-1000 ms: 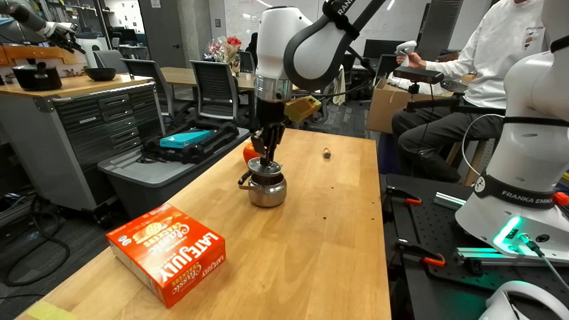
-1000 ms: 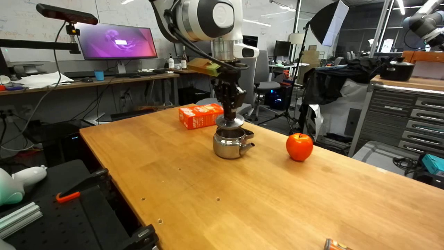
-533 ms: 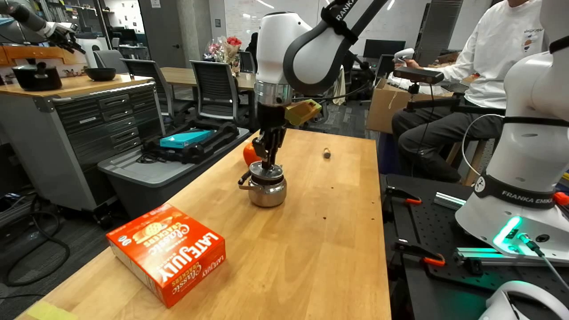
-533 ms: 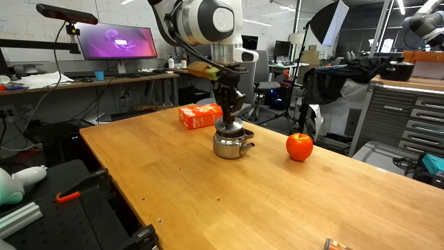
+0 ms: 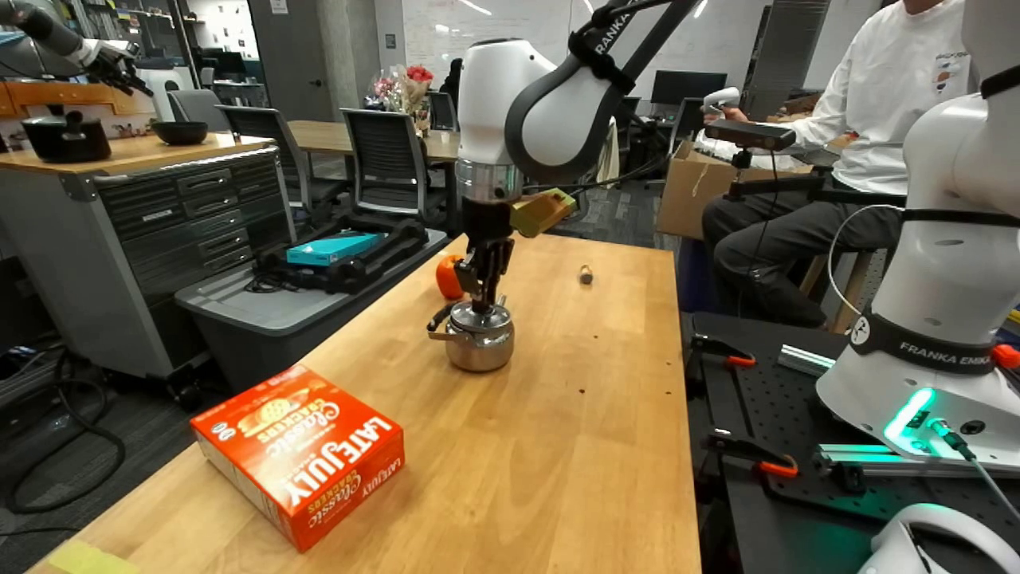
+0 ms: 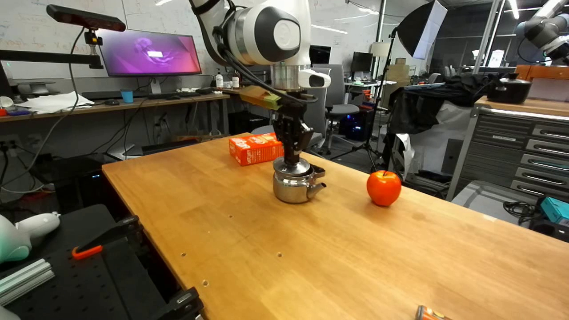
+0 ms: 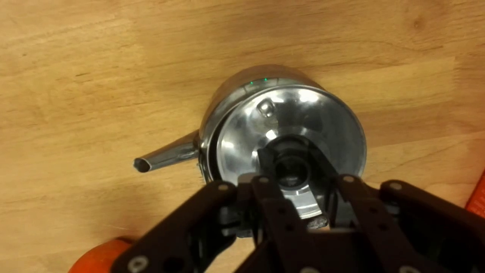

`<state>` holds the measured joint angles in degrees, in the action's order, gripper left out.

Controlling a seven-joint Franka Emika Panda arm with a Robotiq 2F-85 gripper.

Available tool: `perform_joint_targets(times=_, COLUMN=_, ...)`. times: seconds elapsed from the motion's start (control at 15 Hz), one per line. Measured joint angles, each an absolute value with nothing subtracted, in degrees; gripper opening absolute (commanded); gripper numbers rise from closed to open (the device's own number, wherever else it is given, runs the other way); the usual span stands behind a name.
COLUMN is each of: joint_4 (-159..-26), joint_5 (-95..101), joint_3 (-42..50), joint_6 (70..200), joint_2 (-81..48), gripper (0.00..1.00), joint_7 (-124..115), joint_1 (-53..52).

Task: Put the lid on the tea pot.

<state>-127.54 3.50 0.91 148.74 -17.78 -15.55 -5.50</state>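
- Wrist view, just below centre and right: my pincer [image 7: 290, 167] is clamped on the dark knob [image 7: 291, 175] of the lid [image 7: 291, 117].
- Lid, round and shiny, lies over the mouth of the teapot [image 7: 261, 76], off-centre toward the frame's right; a dark crescent of the mouth shows along its left edge. I cannot tell whether it touches the rim.
- Spout [image 7: 174, 153] points left and a little down the same frame.
- In both exterior views my pincer points straight down above the teapot, mid-frame. Teapot stands upright on the wooden table [image 6: 249, 244].
- Apple [image 6: 384, 188], red, right of centre in an exterior view, apart from the teapot; part of it shows at lower left of the wrist view.
- Cracker box [image 5: 299, 450], orange-red, lower left in an exterior view, well apart from the teapot.
- Person [image 5: 884, 104] in white sits upper right there.
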Motion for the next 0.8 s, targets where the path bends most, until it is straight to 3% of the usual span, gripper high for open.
perform_joint_targets(times=0.8, joint_4=-125.7, joint_5=3.5, joint_3=1.5, joint_6=148.8, joint_2=-19.6, gripper=0.07, joint_7=-16.0, joint_1=-5.6)
